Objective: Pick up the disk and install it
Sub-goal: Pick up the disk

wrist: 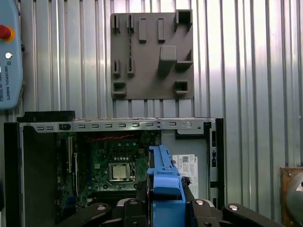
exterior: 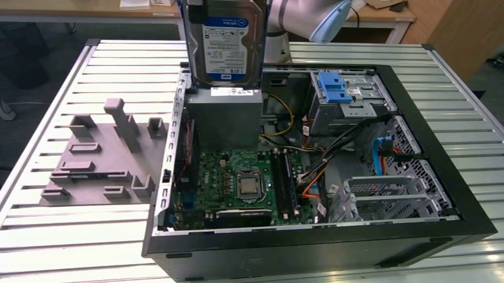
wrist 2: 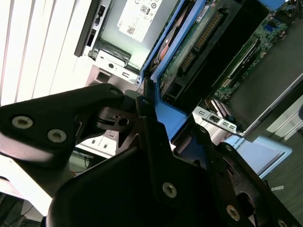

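Observation:
The disk (exterior: 224, 42), a silver drive with a white-and-blue label in a blue carrier, hangs upright above the back of the open computer case (exterior: 441, 177). It is over the grey power supply box (exterior: 223, 115). In the first wrist view the blue carrier edge of the disk (wrist: 164, 177) stands between the black fingers, with my gripper (wrist: 165, 209) shut on it. In the second wrist view the disk's circuit board side (wrist 2: 196, 40) and blue frame run away from my gripper (wrist 2: 158, 125).
The case lies open on a slatted metal table (exterior: 94, 236), showing the motherboard (exterior: 240, 183) and a drive cage with a blue latch (exterior: 334, 88). A grey fixture plate (exterior: 98, 156) sits at the exterior view's left. The arm (exterior: 311, 17) rises behind the case. A pendant (wrist: 9, 56) lies on the table.

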You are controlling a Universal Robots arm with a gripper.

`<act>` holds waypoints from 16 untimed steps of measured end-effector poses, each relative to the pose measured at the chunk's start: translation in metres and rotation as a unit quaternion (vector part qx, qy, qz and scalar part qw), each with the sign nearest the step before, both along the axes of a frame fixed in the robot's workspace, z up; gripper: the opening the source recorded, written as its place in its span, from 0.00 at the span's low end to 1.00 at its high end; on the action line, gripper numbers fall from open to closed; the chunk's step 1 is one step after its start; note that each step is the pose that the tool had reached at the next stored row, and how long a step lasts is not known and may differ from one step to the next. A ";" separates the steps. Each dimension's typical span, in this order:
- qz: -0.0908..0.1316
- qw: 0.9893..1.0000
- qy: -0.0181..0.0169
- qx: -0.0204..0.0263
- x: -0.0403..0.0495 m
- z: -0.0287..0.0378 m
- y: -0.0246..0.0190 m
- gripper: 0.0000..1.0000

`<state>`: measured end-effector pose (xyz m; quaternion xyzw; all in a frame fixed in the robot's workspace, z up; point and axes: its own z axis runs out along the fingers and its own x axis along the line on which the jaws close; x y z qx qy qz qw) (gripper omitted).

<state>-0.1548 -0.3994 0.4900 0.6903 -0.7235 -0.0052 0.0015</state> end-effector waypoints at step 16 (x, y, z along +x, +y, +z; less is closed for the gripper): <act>0.000 1.000 0.000 0.000 0.0146 -0.0021 -0.0231 0.36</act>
